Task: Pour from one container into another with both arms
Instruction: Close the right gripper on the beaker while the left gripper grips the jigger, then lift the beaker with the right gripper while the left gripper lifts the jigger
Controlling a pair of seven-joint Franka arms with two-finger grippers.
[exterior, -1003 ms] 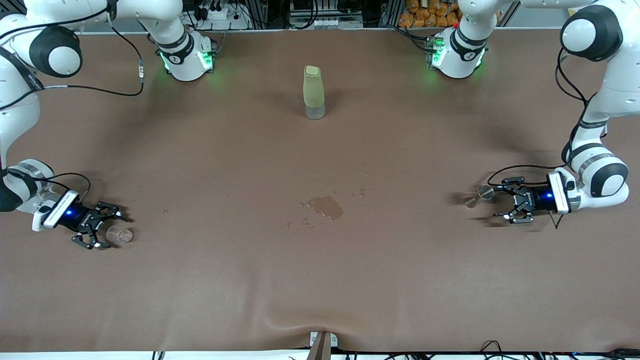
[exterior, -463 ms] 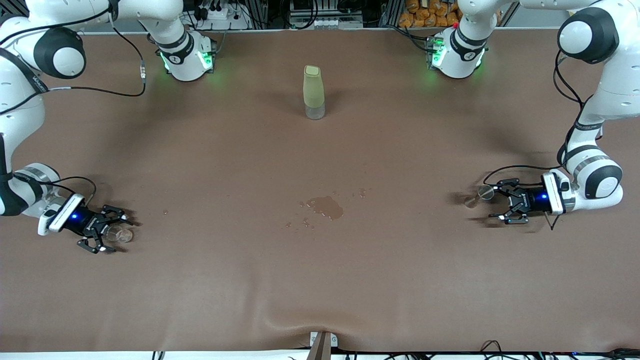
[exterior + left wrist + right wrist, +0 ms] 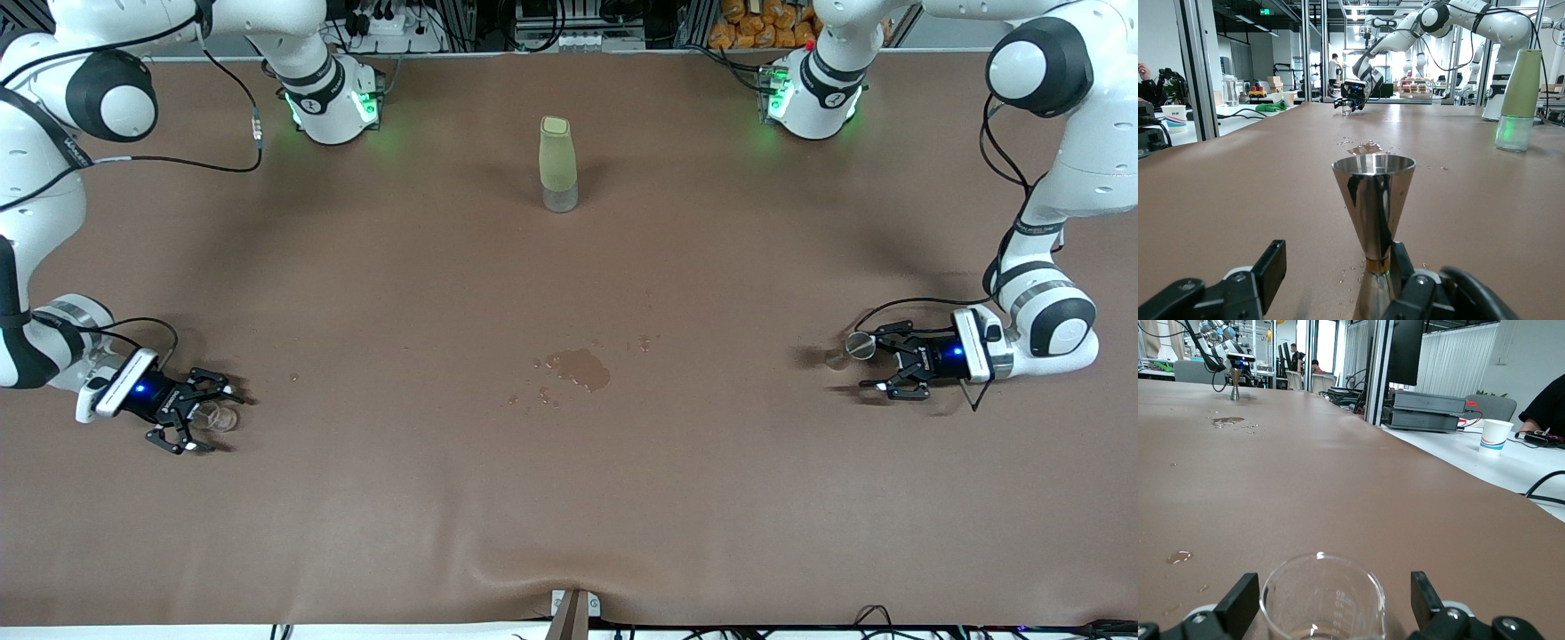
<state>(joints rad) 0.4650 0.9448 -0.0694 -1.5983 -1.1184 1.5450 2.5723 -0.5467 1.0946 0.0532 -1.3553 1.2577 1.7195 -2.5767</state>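
My right gripper (image 3: 209, 414) sat low at the table (image 3: 569, 498), at about eight o'clock from its middle in the front view; its fingers were released, one on each side of the little glass cup (image 3: 1321, 600), with a gap showing at both walls; the cup stood upright on the table, mouth up, dead ahead of my wrist at twelve o'clock, and I could not tell how much it held.

My left gripper (image 3: 876, 360) was down at about three o'clock on the table; its fingers stood apart around the steel jigger (image 3: 1373, 200), not clenched on it; one finger lay at or very near the narrow waist, while the other finger (image 3: 1271, 267) was clearly apart from it; the jigger stood upright, long axis vertical, at twelve o'clock from that wrist but off-centre between the fingers.

The green bottle (image 3: 557, 164) stood at twelve o'clock from the table's middle, well apart from both; a wet patch (image 3: 580, 367) lay near the centre.

As I judged it, each vessel belonged to the arm already around it; the next move called for closing squarely across each upright axis, and the off-centre jigger could tip or slide when squeezed.
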